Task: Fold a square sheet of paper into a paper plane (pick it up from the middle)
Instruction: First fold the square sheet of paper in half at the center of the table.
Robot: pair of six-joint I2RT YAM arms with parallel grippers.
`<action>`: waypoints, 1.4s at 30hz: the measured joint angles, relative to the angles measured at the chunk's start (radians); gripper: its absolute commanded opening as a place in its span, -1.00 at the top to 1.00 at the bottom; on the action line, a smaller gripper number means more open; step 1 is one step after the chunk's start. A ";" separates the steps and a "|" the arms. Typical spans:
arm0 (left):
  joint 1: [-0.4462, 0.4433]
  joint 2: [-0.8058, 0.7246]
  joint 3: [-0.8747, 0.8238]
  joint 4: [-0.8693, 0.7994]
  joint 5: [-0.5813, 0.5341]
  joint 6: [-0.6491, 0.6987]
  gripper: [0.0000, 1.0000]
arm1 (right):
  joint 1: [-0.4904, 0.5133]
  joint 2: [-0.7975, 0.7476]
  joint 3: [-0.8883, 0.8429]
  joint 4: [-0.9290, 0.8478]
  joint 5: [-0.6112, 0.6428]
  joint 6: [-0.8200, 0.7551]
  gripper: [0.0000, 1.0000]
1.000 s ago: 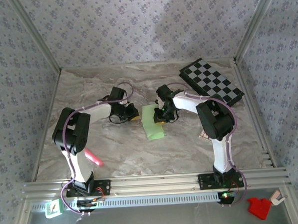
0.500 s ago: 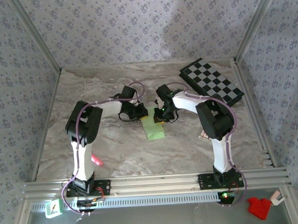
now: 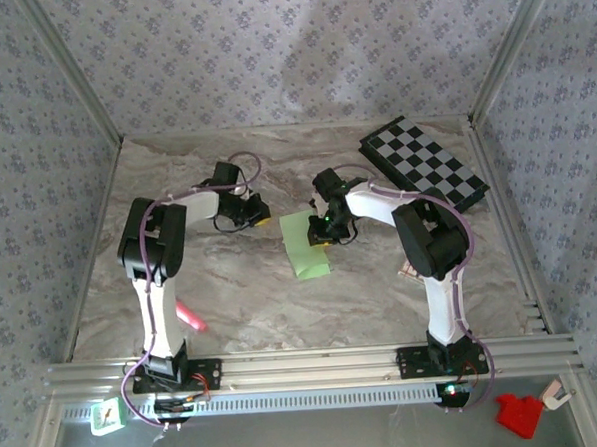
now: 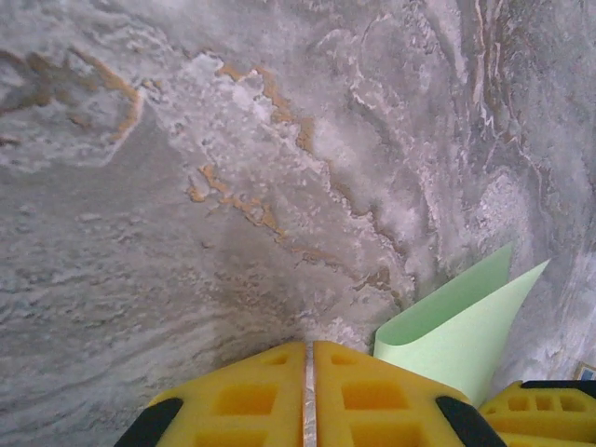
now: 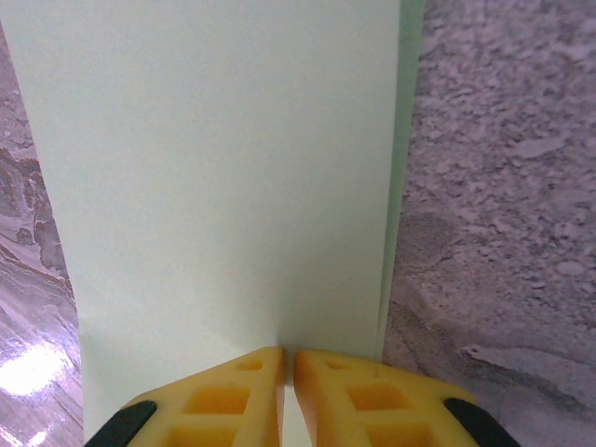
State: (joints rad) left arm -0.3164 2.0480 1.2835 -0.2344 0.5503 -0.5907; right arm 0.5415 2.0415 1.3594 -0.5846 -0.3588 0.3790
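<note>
The square sheet of paper (image 3: 306, 253) lies folded over into a pale green oblong at the table's middle, not a paper plane's dart shape. My right gripper (image 3: 322, 232) sits at its far right edge, shut on the paper. In the right wrist view the sheet (image 5: 214, 168) stretches ahead from the pinched jaws (image 5: 289, 372), a second layer peeping out on the right. My left gripper (image 3: 258, 220) hovers left of the sheet, shut and empty. In the left wrist view (image 4: 308, 377) the paper's rounded fold (image 4: 461, 326) stands just to its right, untouched.
A black-and-grey chequered board (image 3: 426, 165) lies at the back right. A pink marker (image 3: 190, 315) rests by the left arm's base. A small pinkish scrap (image 3: 408, 270) sits beside the right arm. Bare marbled table (image 3: 176, 170) surrounds the sheet.
The left gripper went right to the paper's left edge, then drew back left and slightly farther from me. The right gripper and the paper stayed put.
</note>
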 measured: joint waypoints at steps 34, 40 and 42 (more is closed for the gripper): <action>-0.006 0.021 0.096 -0.076 -0.050 -0.017 0.74 | 0.000 0.001 -0.010 0.003 0.000 -0.002 0.63; -0.085 -0.175 -0.092 -0.011 -0.006 -0.124 0.75 | 0.000 -0.006 -0.029 0.026 -0.005 0.032 0.64; -0.129 -0.212 -0.163 0.040 0.020 -0.182 0.76 | 0.001 -0.013 -0.039 0.039 -0.006 0.051 0.64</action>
State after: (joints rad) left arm -0.4458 1.8362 1.1206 -0.1947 0.5701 -0.7731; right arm 0.5423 2.0289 1.3201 -0.5461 -0.3653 0.4297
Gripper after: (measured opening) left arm 0.124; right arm 0.179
